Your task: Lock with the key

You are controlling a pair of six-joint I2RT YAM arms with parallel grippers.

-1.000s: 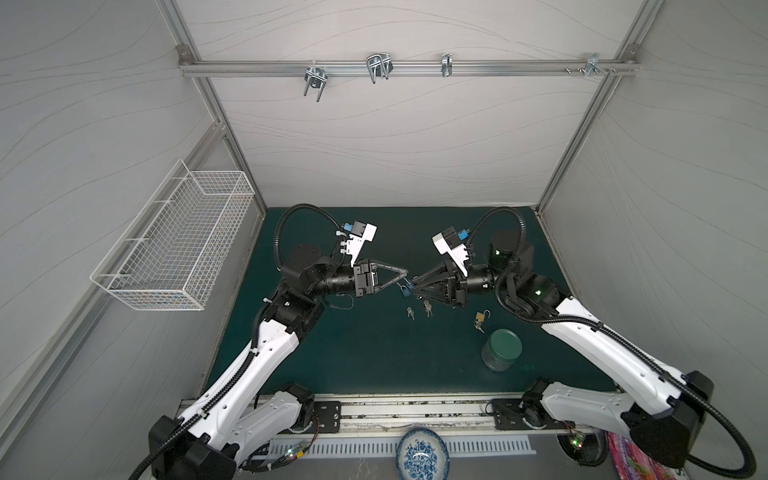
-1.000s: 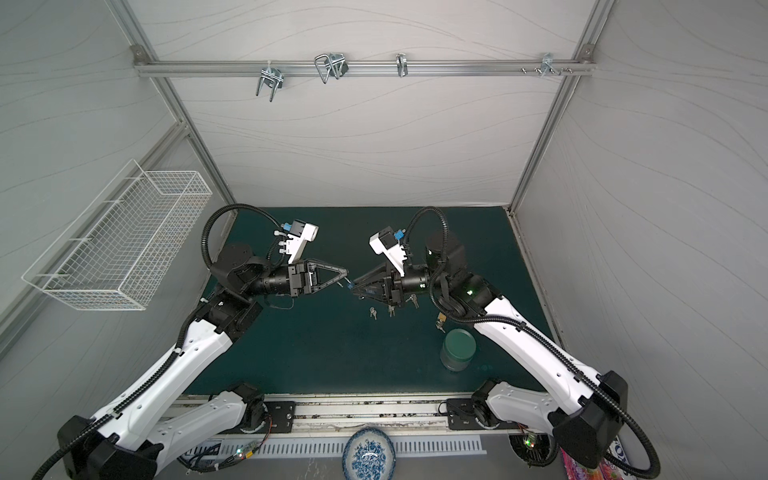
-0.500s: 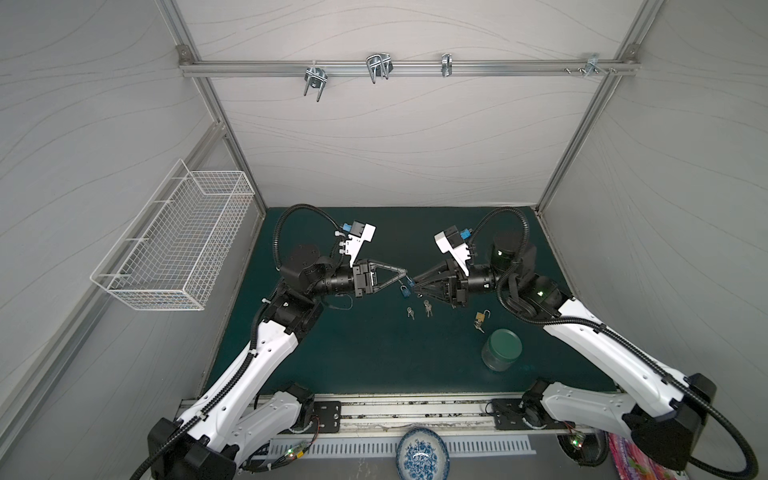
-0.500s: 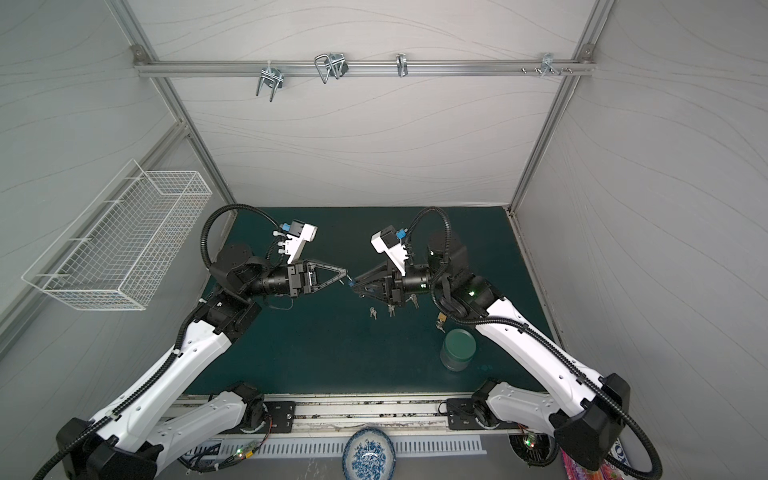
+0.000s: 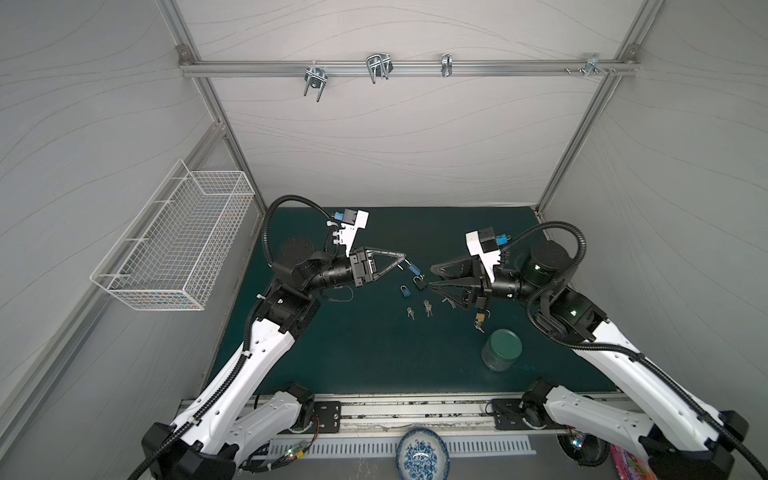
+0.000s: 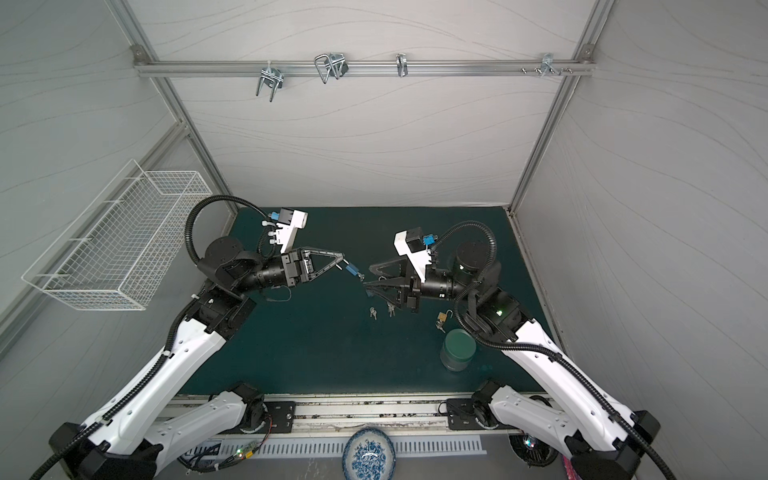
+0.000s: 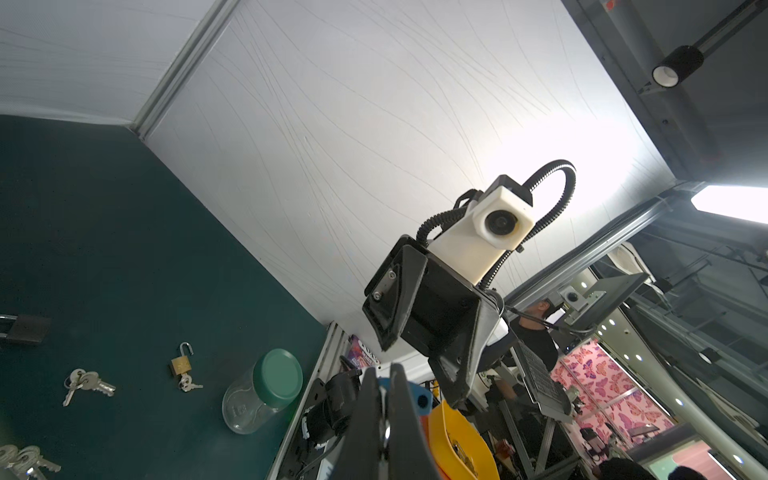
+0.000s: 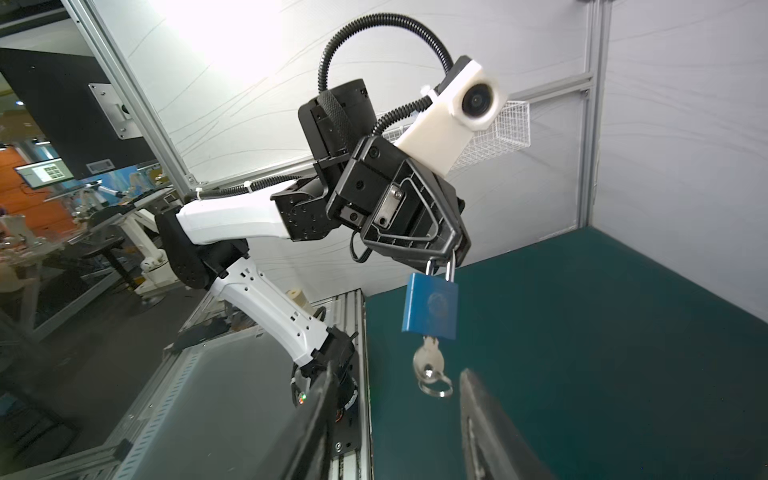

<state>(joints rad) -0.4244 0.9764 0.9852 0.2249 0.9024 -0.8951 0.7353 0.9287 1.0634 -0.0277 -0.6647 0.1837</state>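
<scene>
Right wrist, blue padlock (image 8: 430,309), silver key (image 8: 429,362) inserted

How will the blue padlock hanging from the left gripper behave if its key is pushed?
The padlock hangs by its shackle from the shut left gripper, so it would probably swing or twist rather than resist. Its body looks solid, likely heavy for its size. The key sits in its keyhole, so a push there should lever the padlock.
</scene>
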